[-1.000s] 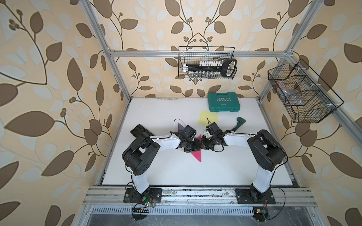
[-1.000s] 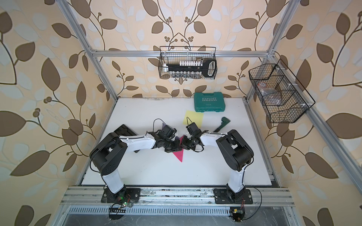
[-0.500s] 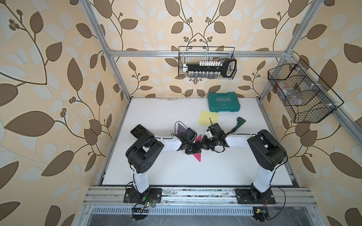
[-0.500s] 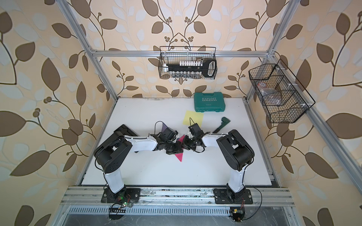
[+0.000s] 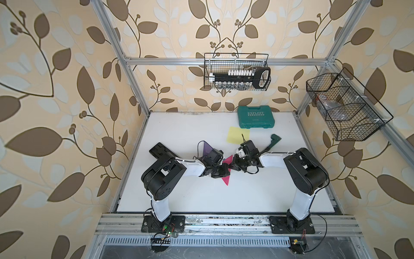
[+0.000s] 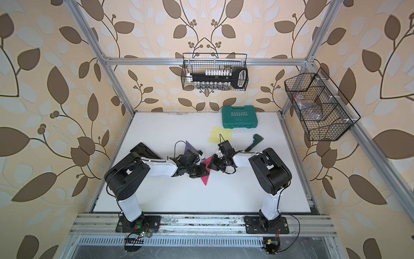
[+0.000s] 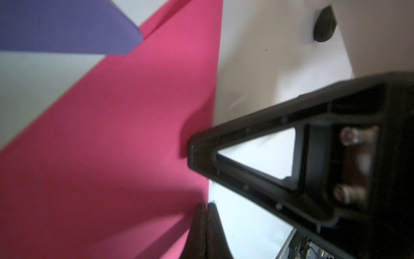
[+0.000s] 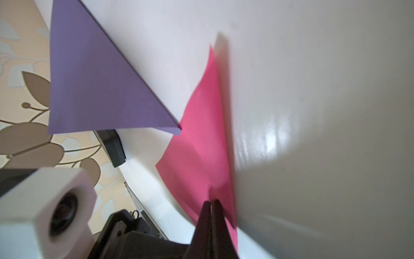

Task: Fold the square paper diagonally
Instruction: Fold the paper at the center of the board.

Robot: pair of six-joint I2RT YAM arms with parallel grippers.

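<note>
Both grippers rest their tips close together on the pink paper [image 5: 225, 179] — left gripper [image 7: 205, 207] and right gripper [image 8: 211, 201] alike with jaws pressed shut, nothing pinched between them. Folded into a triangle, it lies beside the purple triangle [image 5: 207, 149], whose corner overlaps it.

pink paper [image 5: 226, 179]: middle hidden under left gripper [image 5: 226, 171] and right gripper [image 5: 233, 166] in both top views; only two corners showed. left wrist view: left gripper cut off by frame edge, right gripper blurred, purple paper [image 7: 67, 27] cropped. shut tips on sheet, perhaps pressing rather than pinching; unclear. side basket [image 5: 354, 130] contents too small to name.
</note>
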